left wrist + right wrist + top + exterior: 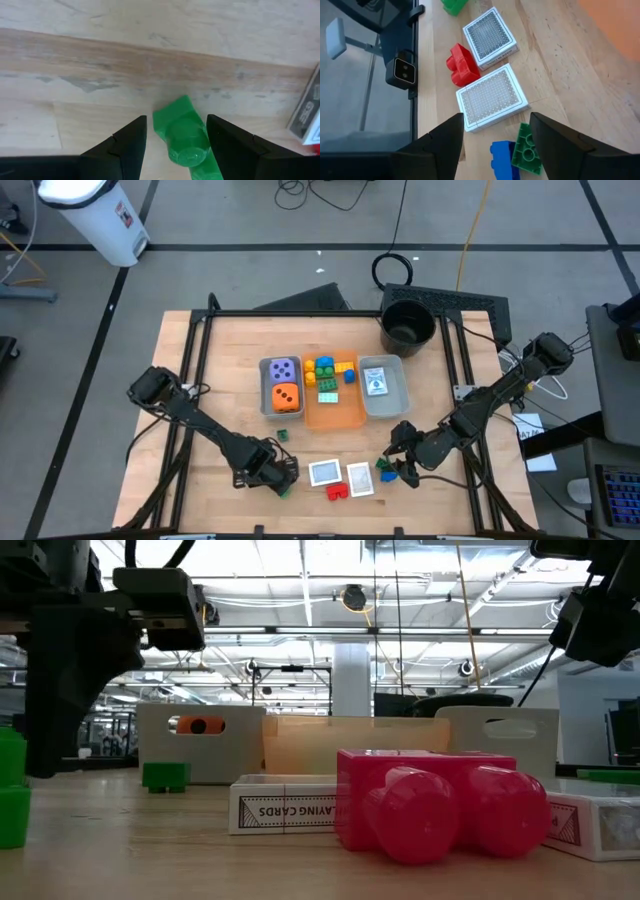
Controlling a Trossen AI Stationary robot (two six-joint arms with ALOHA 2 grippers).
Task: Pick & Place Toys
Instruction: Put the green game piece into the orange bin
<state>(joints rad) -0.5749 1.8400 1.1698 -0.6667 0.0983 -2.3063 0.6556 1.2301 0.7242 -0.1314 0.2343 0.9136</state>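
Observation:
My left gripper [284, 477] [177, 120] points down near the table's front edge, open. Its two fingers stand on either side of a green brick [184, 137] [286, 491] that lies on the wood. My right gripper [393, 454] [496, 117] hangs open above a green brick [526, 150] and a blue brick [502, 158] lying side by side at the front right. Between the arms lie two flat card boxes [325, 472] [360, 479] and a red brick [338, 491]. Another green brick [283, 435] sits behind my left gripper.
Three trays stand side by side mid-table. The grey one [265, 392] holds a purple and an orange die, the orange one [335, 416] holds several bricks, and the grey one [399, 393] holds a card box. A black bucket [408, 327] stands at the far right.

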